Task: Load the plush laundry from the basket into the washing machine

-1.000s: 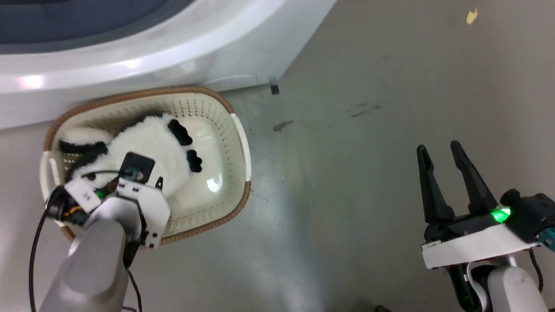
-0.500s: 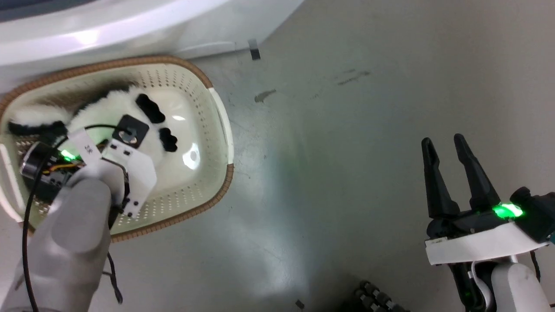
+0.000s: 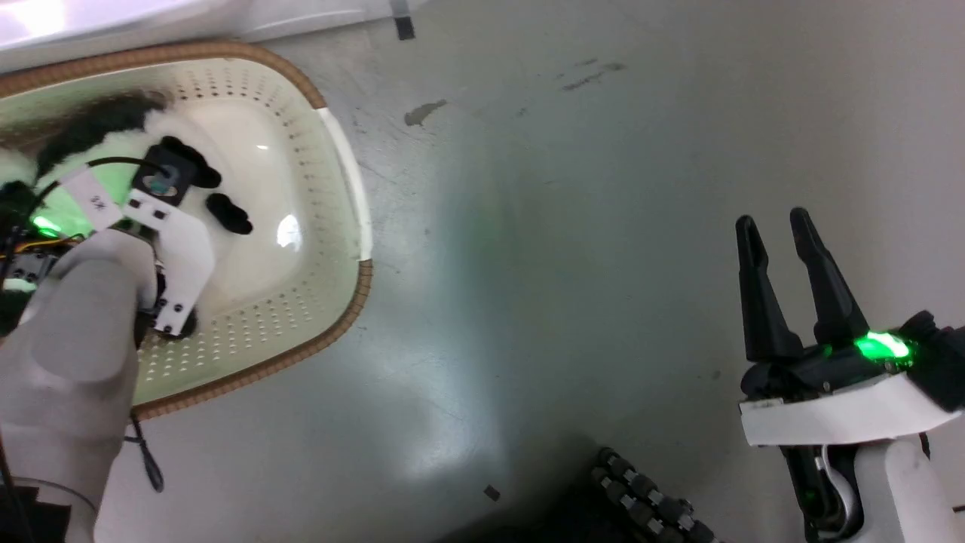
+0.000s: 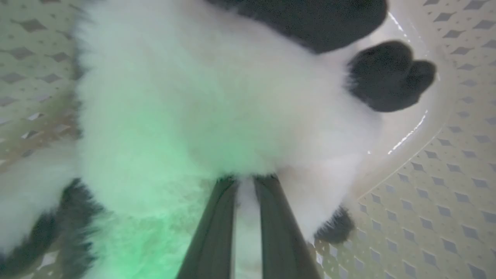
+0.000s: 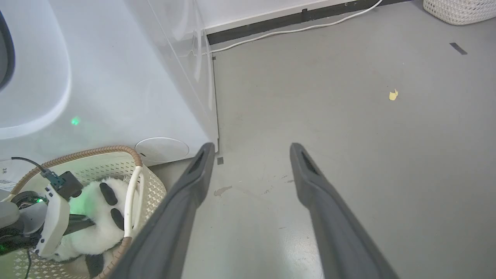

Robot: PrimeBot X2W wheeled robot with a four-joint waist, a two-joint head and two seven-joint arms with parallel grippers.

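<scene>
The plush laundry [image 4: 217,100], a fluffy white panda with black limbs, lies in the cream basket [image 3: 343,181] with the brown rim. My left gripper [image 4: 247,179] reaches down into the basket. Its two fingers stand close together, pinching a tuft of white fur on the plush's body. In the head view my left wrist [image 3: 162,226] covers most of the plush [image 3: 226,215]. The right gripper [image 3: 773,220] hangs open over bare floor, far right of the basket, holding nothing. The washing machine [image 5: 97,77] stands just behind the basket [image 5: 151,186].
Grey floor stretches right of the basket. A white cable [image 5: 310,27] runs along the wall, a woven white bin [image 5: 461,9] stands far off, and a yellow scrap [image 5: 393,95] lies on the floor. A dark ribbed part [image 3: 648,498] shows at the bottom.
The head camera has tilted, so the basket sits higher and further left in the picture. My left arm has sunk deeper into the basket onto the plush. The right gripper stays open.
</scene>
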